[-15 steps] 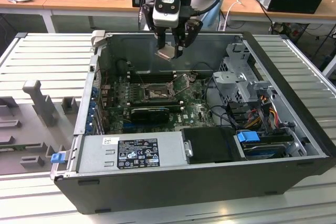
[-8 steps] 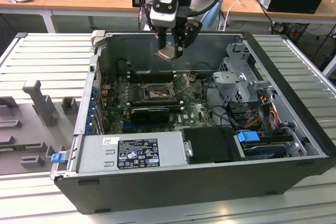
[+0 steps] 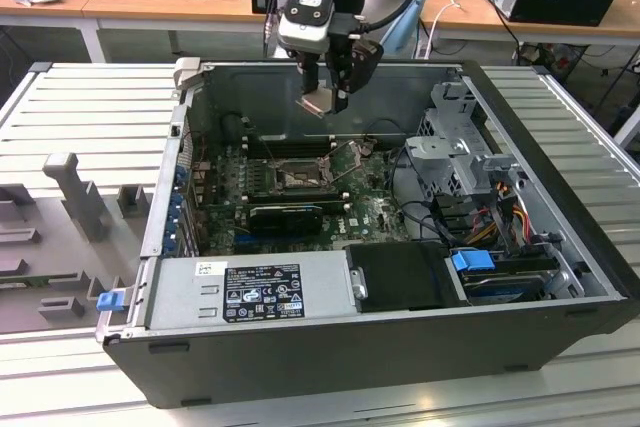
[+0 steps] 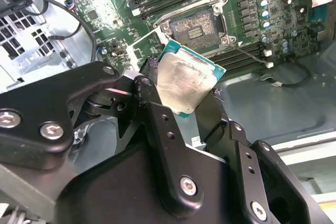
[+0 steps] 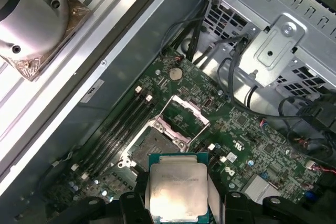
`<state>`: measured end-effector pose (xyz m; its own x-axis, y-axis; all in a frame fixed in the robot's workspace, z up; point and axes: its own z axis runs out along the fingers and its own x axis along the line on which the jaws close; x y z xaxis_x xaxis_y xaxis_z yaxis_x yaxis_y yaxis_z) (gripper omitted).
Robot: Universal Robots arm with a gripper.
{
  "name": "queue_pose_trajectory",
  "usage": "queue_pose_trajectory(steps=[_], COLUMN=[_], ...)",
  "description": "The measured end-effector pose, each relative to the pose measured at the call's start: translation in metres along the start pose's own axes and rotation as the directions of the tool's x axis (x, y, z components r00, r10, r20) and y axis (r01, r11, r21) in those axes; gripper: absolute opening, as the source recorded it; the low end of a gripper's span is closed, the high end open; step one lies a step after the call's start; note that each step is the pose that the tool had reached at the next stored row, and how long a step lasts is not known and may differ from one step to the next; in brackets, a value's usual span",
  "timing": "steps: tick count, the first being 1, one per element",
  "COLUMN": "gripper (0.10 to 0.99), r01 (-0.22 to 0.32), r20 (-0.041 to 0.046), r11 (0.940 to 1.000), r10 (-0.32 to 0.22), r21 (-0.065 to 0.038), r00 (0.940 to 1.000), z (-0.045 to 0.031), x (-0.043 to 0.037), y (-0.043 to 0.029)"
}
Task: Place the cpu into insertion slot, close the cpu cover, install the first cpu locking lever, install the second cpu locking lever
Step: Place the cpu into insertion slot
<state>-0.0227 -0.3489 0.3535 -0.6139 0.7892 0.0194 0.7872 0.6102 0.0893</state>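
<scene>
Your gripper pinches the cpu by two opposite edges, in the air above the slot. The cover stands open. Judged light, thin, stiff, with a slick face. Grip the rim only; the pin field looks fragile.

Silver-faced cpu aloft, tilted — insertion slot bare, cpu cover open
</scene>
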Motion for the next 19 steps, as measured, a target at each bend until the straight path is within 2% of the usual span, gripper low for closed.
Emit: queue_pose_trajectory(steps=[10, 19], gripper=[0.529, 0.529], r01=[-0.100, -0.150], r20=[0.0062, 0.0105], r11=[0.9950, 0.9887], r10=[0.100, 0.150], r21=[0.001, 0.000], r00=[0.9950, 0.9886], z=[0.0022, 0.0055], x=[0.0000, -0.0001], y=[-0.0002, -0.0005])
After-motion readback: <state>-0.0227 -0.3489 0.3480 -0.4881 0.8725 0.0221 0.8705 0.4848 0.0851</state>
